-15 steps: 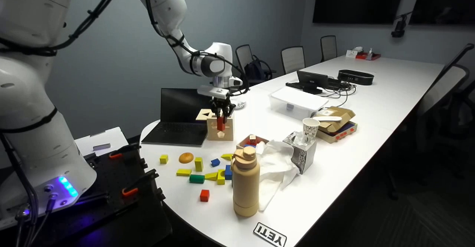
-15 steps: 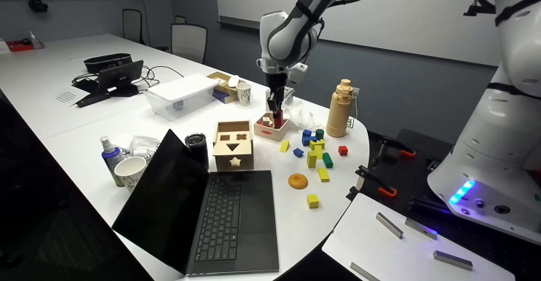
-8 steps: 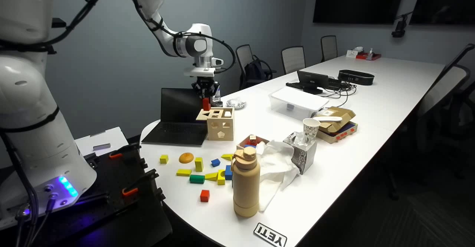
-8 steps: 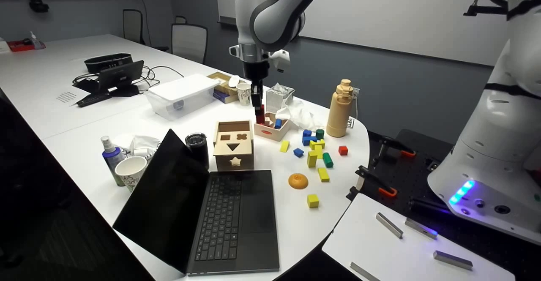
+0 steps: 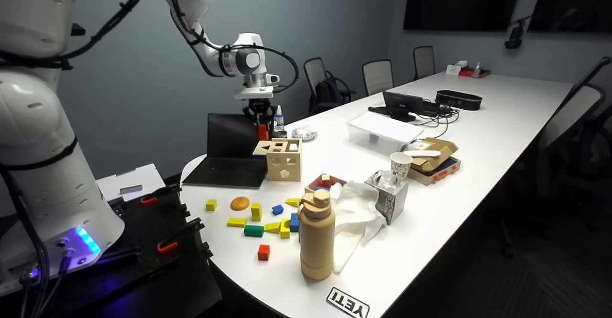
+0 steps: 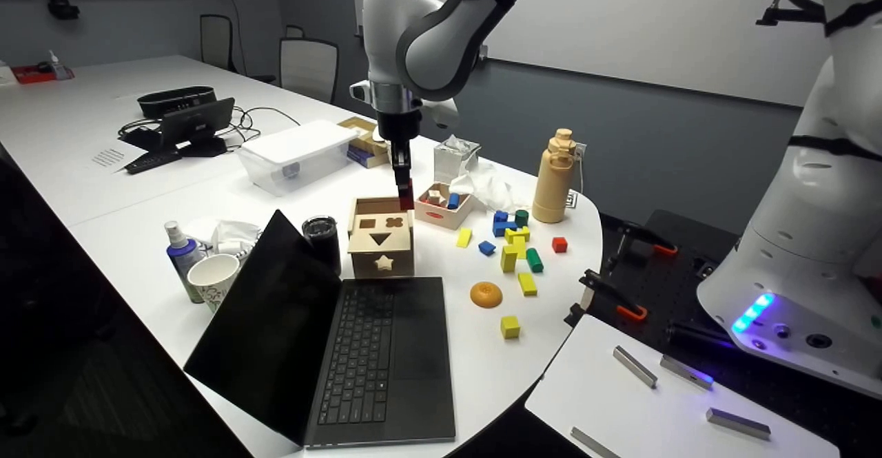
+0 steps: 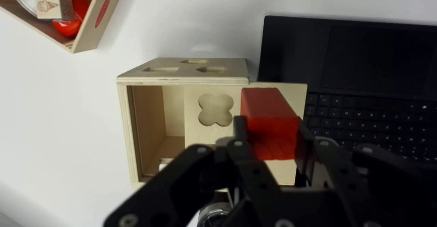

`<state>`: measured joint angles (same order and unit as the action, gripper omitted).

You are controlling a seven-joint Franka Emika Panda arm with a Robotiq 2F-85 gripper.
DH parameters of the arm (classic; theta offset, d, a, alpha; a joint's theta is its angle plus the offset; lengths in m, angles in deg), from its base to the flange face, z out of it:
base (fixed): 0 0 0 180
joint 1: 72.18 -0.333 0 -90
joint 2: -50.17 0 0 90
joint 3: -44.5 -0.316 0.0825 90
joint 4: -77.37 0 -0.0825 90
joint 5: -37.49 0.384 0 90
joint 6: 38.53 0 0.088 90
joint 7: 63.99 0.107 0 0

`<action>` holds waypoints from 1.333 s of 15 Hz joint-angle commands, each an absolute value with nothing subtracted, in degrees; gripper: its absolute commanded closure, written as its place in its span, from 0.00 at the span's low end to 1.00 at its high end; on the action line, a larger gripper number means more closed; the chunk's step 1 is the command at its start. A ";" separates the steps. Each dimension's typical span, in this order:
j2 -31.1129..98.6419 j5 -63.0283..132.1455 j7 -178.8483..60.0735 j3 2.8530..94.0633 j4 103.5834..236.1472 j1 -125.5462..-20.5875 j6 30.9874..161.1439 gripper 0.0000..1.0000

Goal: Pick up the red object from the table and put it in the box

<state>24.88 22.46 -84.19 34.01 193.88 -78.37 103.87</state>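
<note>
Red block (image 7: pixel 268 117) (in tool (image 7: pixel 272 131)) shifted above box (image 7: pixel 187 74).

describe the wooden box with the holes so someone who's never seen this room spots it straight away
On the long white table, find the open black laptop. Beside it stands a pale wooden box, its lid slid partly out. Unlike the shallow wooden tray nearby, it is tall and blocky, with shaped holes in its sides and lid.
</note>
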 commanded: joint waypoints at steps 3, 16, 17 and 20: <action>19.15 20.99 -87.51 34.38 187.83 -79.57 105.94 0.92; 8.12 17.37 -92.09 34.81 173.72 -82.19 103.98 0.92; 7.60 17.27 -92.12 34.85 173.09 -82.25 103.96 0.92; 6.30 16.95 -92.03 35.00 171.37 -82.41 103.92 0.92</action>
<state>7.76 17.88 -90.96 34.09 174.36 -81.29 105.30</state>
